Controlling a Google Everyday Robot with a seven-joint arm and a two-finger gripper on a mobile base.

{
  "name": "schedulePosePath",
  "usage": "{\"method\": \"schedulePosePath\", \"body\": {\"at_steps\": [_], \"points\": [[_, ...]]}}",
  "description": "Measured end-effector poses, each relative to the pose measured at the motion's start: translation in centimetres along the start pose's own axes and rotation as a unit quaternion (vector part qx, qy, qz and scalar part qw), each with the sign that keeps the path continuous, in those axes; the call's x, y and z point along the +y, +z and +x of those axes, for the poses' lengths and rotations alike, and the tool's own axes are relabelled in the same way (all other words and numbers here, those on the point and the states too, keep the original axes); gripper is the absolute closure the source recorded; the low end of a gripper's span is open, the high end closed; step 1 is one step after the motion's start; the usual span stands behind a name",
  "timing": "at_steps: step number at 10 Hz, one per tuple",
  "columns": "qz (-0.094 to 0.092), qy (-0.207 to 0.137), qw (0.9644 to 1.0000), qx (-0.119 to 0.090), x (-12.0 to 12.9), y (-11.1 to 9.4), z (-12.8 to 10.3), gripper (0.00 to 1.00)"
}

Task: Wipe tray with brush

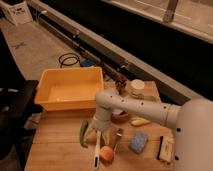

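The tray [47, 103] is a large yellow tub standing at the back left of the wooden table. The brush [96, 154] lies on the table in front of it, its long white handle pointing toward the near edge. My gripper [98, 133] hangs at a tilt over the upper end of that handle, right at it, and hides that end of the brush. The white arm reaches in from the right.
A green pepper [83, 134] lies just left of the gripper and an orange ball [106, 154] just right of the brush. Further right are a fork [118, 138], a blue sponge [138, 142], a black-and-white block [165, 149], a brown bowl [121, 118] and a white cup [136, 88].
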Motion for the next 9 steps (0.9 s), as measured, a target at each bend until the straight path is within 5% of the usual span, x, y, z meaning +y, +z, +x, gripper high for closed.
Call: {"method": "schedulePosePath", "body": {"at_steps": [4, 7, 9], "points": [[0.000, -0.002, 1.0000, 0.004, -0.4, 0.0, 0.3, 0.83], [0.006, 0.034, 0.9985, 0.041, -0.5, -1.6, 0.9, 0.87], [0.013, 0.079, 0.9923, 0.095, -0.1, -4.7, 1.3, 0.87]]}}
